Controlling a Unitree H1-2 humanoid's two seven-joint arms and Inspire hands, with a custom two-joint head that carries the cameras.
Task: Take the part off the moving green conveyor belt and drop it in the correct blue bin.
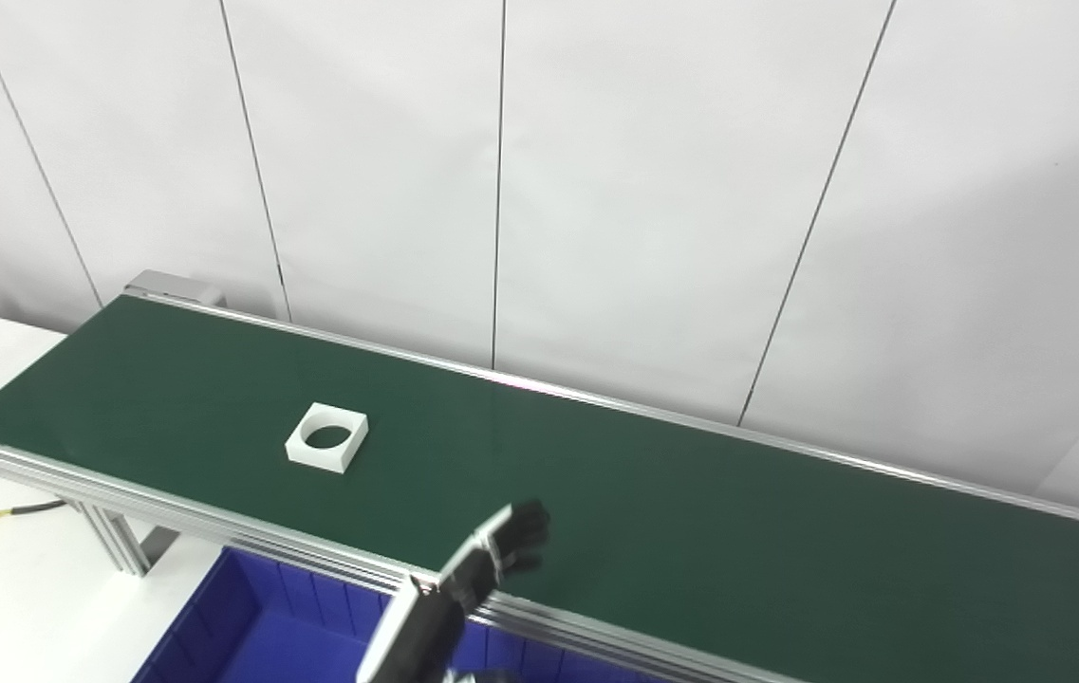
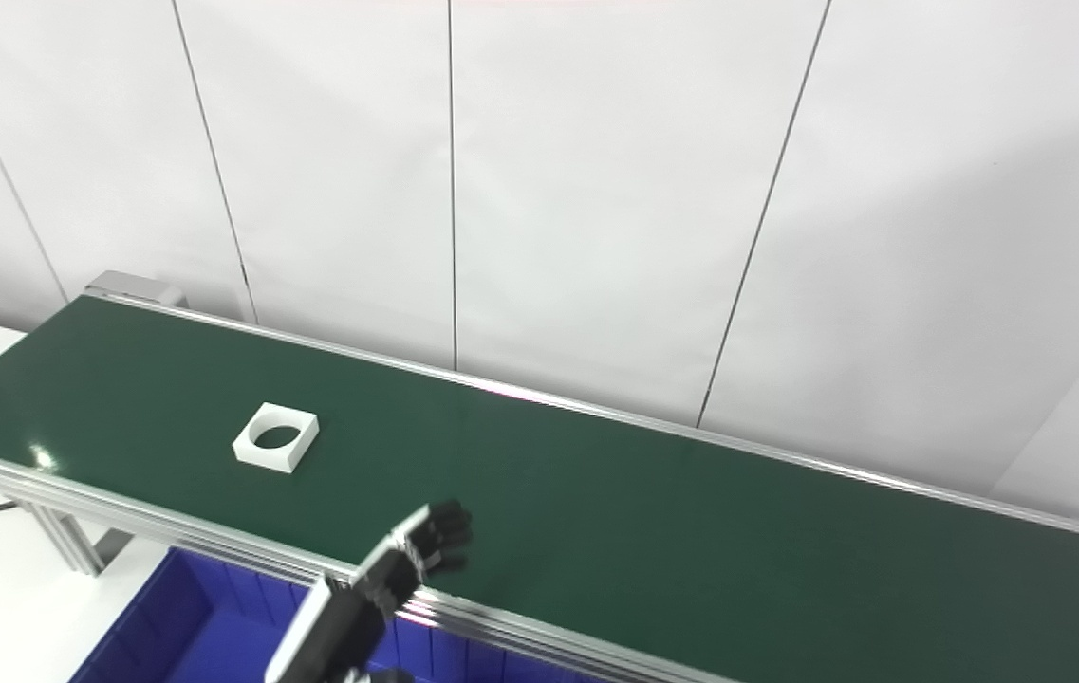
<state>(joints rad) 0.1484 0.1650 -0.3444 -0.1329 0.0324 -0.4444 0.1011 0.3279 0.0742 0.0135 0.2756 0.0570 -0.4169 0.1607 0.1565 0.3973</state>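
Left eye view: one hand (image 1: 501,550) reaches up from the bottom edge, its arm entering left of centre, so it reads as the left hand. It hangs over the near rail of the green belt (image 1: 691,512), holding nothing; its dark fingers (image 1: 530,526) look loosely curled and slightly apart, though blur hides the detail. At about ten o'clock from the hand, well apart from it, a white square part (image 1: 327,437) with a round hole lies flat on the belt. At seven o'clock, below the rail, sits a blue bin (image 1: 254,617). The right hand is out of sight.
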